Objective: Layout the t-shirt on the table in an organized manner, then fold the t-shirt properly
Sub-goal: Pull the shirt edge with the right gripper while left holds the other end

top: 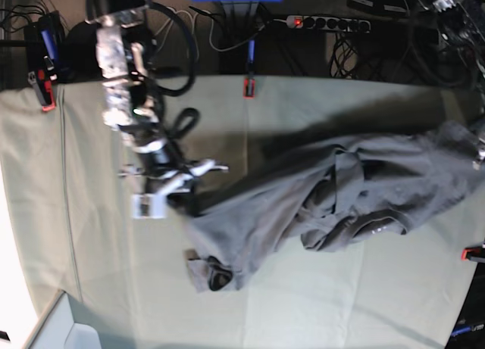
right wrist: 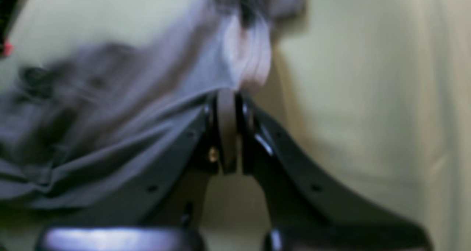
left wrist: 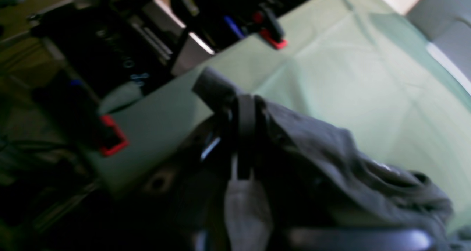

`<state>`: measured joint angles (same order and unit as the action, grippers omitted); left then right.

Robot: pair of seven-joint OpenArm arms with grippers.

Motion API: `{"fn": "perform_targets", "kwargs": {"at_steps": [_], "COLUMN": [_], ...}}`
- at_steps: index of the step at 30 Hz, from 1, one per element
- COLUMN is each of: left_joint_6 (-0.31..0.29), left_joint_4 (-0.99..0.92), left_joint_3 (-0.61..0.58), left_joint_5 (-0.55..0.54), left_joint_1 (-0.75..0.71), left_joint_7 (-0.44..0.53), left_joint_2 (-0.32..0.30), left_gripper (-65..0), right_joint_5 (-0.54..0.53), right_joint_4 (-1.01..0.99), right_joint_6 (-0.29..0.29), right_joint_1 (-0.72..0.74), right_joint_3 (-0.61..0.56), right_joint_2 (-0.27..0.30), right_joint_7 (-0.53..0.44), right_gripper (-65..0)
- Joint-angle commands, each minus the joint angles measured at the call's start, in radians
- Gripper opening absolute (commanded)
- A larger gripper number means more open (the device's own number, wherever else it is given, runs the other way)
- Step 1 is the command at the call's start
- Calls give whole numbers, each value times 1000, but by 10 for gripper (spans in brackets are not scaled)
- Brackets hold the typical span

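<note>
While the left wrist view is blurred, it is showing the left gripper (left wrist: 243, 133) with its jaws pressed together on a fold of the dark grey t-shirt (left wrist: 331, 159), the cloth trailing away from the pinch and sagging onto the pale green table (left wrist: 368, 78) — a hold that looks meant to draw that edge outward so the garment can be spread flat. Red clamps (left wrist: 274, 41) are pinning the table cover along its far edge, and the dark equipment beyond them is too smeared to name. In the right wrist view the right gripper (right wrist: 230, 107) is also standing closed, with grey fabric bunching right at its tips; it is appearing to nip the shirt's edge, though motion blur is hiding just how much cloth sits between the jaws. From the base view the shirt is lying rumpled across the middle and right of the table, stretching between the two arms, its collar (top: 364, 228) twisted near the centre and one corner curling toward the near edge. The right arm's gripper is sitting at the shirt's left end, while the left one is cut off at the frame's right border — only the pulled-up cloth there is hinting at it.
</note>
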<state>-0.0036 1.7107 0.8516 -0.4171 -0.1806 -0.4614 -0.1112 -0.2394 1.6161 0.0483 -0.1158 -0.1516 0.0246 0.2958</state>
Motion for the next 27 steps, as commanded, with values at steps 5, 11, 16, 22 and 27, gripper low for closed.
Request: {"fn": "perform_targets", "kwargs": {"at_steps": [5,11,16,22,27], "left_joint_6": [0,0,0,0,0], "left_joint_4": [102,160,163,165,163], "left_joint_3": [5,7,-1,-39,-45], "left_joint_5": [-4,-4,-4,-3,7], "left_joint_1": [-58,-107,-109,-109,-90], "left_joint_7": [34,37,33,31,31], "left_joint_2": [18,69,71,71,71], "left_gripper": [-649,-649,-649,-649,-649], "right_joint_5": [5,5,7,10,10], "right_joint_4": [178,263,131,-161,-435], "right_joint_6": [28,63,92,94,95], "right_joint_1": [-88,-103,24,190,356], "right_joint_3": [108,136,111,108,108], "right_joint_2": [30,41,24,4,1], "right_joint_7": [10,46,104,96,95], "right_gripper": [-650,-650,-650,-650,-650]}}
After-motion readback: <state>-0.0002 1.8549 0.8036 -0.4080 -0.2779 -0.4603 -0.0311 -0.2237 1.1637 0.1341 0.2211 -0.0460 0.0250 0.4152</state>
